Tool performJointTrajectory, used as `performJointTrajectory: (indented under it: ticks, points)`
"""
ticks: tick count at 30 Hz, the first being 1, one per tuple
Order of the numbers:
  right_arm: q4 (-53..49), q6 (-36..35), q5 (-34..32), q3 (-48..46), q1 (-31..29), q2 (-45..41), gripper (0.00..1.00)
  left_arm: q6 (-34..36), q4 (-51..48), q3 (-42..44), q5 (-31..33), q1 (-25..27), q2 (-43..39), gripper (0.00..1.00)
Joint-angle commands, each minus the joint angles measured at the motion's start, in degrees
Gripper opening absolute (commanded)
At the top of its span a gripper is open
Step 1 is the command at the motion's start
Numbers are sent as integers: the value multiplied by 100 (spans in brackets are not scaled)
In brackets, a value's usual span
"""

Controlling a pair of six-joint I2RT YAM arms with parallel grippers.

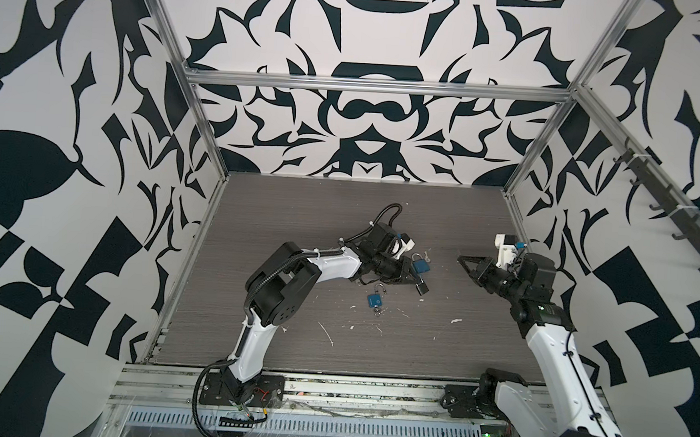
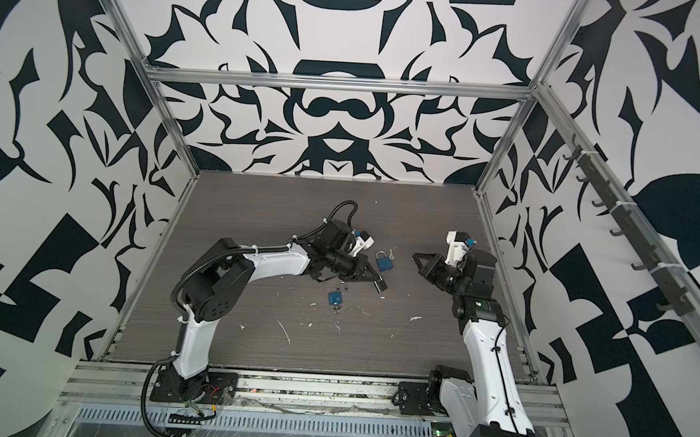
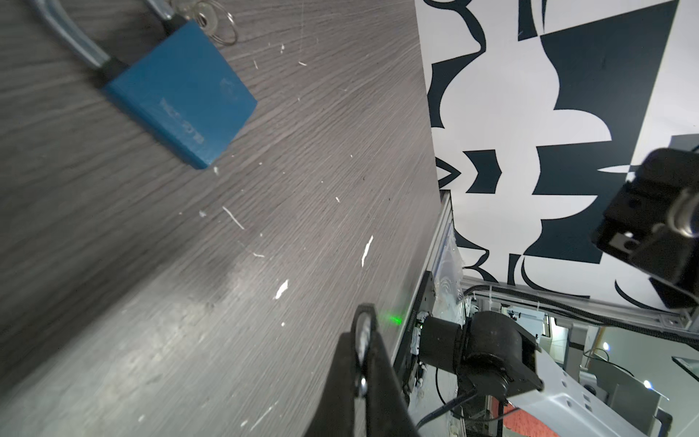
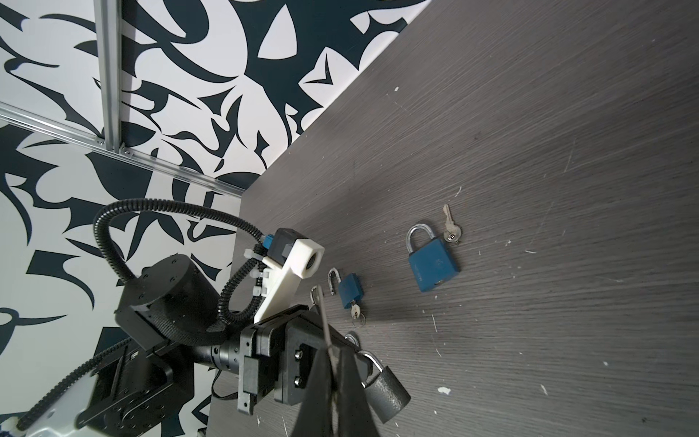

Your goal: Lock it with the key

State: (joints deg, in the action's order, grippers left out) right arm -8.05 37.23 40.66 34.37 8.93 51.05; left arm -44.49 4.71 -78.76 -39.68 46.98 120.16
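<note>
Just right of centre in both top views, the left gripper [image 1: 412, 278] is clenched on the dark grey padlock [image 1: 422, 289]. It seems to hold the padlock at the shackle end, so the body juts free past the fingertips, low over the table [image 1: 298, 224]. The right gripper [image 1: 461, 260] sits well apart, further right, fingers pressed together on a thin metal sliver that is most likely the key [image 4: 325, 314] seen edge-on. The main risk is alignment. A padlock held only by its shackle can pivot when the key tip pushes on it, turning the keyhole away, and I cannot tell which way that keyhole faces. A key pinched this narrowly may also twist or slip out under any sideways load. Below and beside the held lock lie the large blue padlock [image 4: 433, 266], with a loose key [image 4: 450, 227] touching it, and the small blue padlock [image 4: 351, 289]. A low approach could knock these, or the two sets of fingers could collide as they close in.
</note>
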Motion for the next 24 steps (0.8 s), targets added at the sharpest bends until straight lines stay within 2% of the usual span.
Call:
performJointTrajectory:
  ticks: [1,9,22,24]
  points:
    - [181,-86,117,-53,21,67,0,5,-420,-463,25,99,272,0]
    - [113,-207,3,-44,20,191,0,-5,-1081,-1253,186,214,960,0]
    - [43,-528,-41,-235,21,656,0,41,-1690,-1894,345,259,1517,0]
    - [48,-548,-51,-256,15,717,0,62,-1759,-1957,384,259,1545,6]
